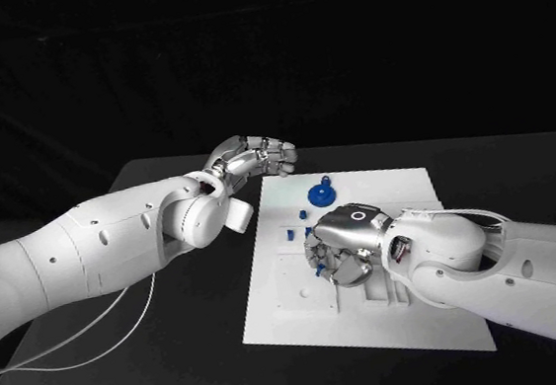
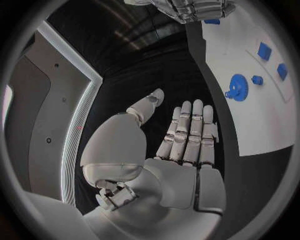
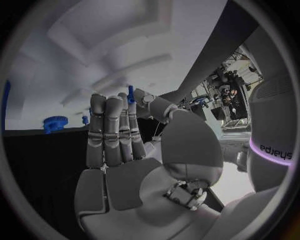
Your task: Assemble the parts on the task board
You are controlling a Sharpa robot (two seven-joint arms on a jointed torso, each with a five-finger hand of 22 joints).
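Hovering over the middle of the board [image 1: 299, 319], the right robot hand [image 1: 344, 241] is reaching down onto the white plate, palm turned away from the head camera. Its wrist view is showing the fingers [image 3: 112, 130] standing straight and close together, with the thumb set against a slim blue part [image 3: 131, 95] at the fingertips. It looks pinched between thumb and finger, though how firmly I cannot tell. From the head camera, small blue pieces [image 1: 322, 263] are peeking out beneath that hand, right at the board's surface.

The left robot hand [image 1: 253, 160] is hanging above the counter [image 1: 178, 369] just off the board's far left corner, holding nothing. In its wrist view the fingers [image 2: 190, 135] are lying long and straight, side by side, with the thumb spread well away, and the palm is bare.

A blue gear [image 1: 320, 193] is sitting on the board near its far edge, between the two hands and touching neither. Just beside it a little blue peg [image 2: 256, 79] is standing on the plate, and two square blue blocks [image 2: 264, 51] are lying further along. The board itself is lying flat on the black counter, slightly skewed.
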